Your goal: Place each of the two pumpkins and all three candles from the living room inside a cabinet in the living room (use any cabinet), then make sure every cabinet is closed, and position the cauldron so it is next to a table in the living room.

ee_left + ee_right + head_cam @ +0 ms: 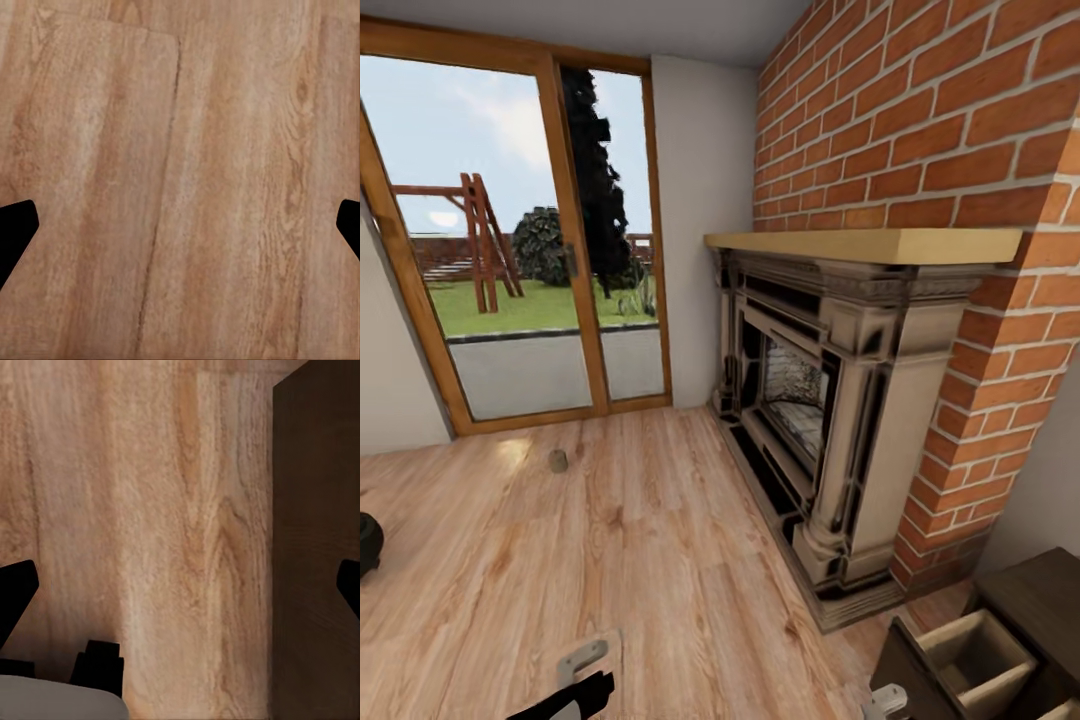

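Low at the head view's bottom edge, the left gripper (582, 690) shows as a grey-and-black bracket over the floor (660, 560), warm honey planks with long wavy grain. Its wrist view has two black fingertips (16, 232) far apart at the frame's edges, so it is spread wide and holds nothing. The right gripper (180, 585) is likewise spread and bare, its dark tips flanking bare plank beside a dark brown panel. At the head view's lower right stands the cabinet (1050, 600), flat-topped dark wood, with one drawer pulled out to show its pale boxy inside (975, 660) (what lies in it I cannot tell). A small stubby grey-brown candle (558, 460) stands alone on the planks, near the glass door (510, 250) with its orange wood frame. A glossy black curve of the cauldron (368, 542) is cut by the left edge, on the floor, well apart from the candle. On the right rises rough red brick (920, 110) around a carved cream-and-black fireplace (830, 400) under a smooth tan mantel (860, 244).
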Controlling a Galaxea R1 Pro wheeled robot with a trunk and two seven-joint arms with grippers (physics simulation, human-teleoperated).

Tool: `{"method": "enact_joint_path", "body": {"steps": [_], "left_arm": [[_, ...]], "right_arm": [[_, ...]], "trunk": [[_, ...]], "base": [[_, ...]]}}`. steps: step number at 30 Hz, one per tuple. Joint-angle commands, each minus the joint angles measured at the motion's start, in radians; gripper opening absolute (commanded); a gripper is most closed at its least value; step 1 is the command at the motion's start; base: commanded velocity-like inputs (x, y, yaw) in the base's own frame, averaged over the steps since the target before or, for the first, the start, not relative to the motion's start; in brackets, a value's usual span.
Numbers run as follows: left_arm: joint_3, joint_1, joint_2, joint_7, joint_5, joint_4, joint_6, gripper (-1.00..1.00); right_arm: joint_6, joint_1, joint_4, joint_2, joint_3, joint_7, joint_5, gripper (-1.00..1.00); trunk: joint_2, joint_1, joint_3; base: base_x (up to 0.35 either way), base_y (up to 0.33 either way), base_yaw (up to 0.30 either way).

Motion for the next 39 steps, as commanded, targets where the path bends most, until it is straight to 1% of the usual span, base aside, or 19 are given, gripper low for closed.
{"method": "enact_joint_path", "body": {"steps": [1,9,13,15,24,30,39], "left_arm": [[-0.008,-0.002,-0.001,0.001,0.006,0.004,-0.005,1.00],[-0.009,-0.002,-0.002,0.001,0.006,0.004,-0.005,1.00],[-0.008,-0.002,-0.002,0.001,0.007,0.003,-0.005,1.00],[-0.008,-0.002,-0.002,0.001,0.009,0.002,-0.005,1.00],[-0.007,-0.002,-0.002,0.001,0.013,0.002,-0.004,1.00],[-0.006,-0.002,0.000,0.001,0.045,0.002,-0.004,1.00],[-0.006,-0.002,-0.003,0.001,0.051,0.001,-0.004,1.00]], "right_arm": [[0.006,0.000,-0.003,-0.001,0.008,0.000,-0.009,1.00],[0.006,0.002,-0.003,-0.001,0.008,0.000,-0.008,1.00],[0.006,0.021,-0.004,0.010,0.008,0.000,-0.007,1.00],[0.006,0.025,-0.003,0.017,0.008,-0.001,-0.007,1.00],[0.006,0.027,-0.003,0.020,0.008,-0.001,-0.007,1.00],[0.006,0.027,-0.003,0.020,0.009,-0.001,-0.007,1.00],[0.006,0.027,-0.003,0.020,0.010,-0.001,-0.007,1.00]], "trunk": [[-0.001,0.000,-0.002],[-0.001,0.000,-0.006],[-0.001,0.000,-0.008],[-0.001,0.000,-0.009],[-0.001,0.000,-0.004],[-0.001,0.000,0.003],[-0.001,0.000,0.013]], "base": [[0.000,0.000,0.290],[0.000,0.000,0.290],[0.085,0.000,0.290],[0.260,0.000,0.290],[0.318,0.000,0.233],[0.333,0.000,0.203],[0.334,0.000,0.209]]}}
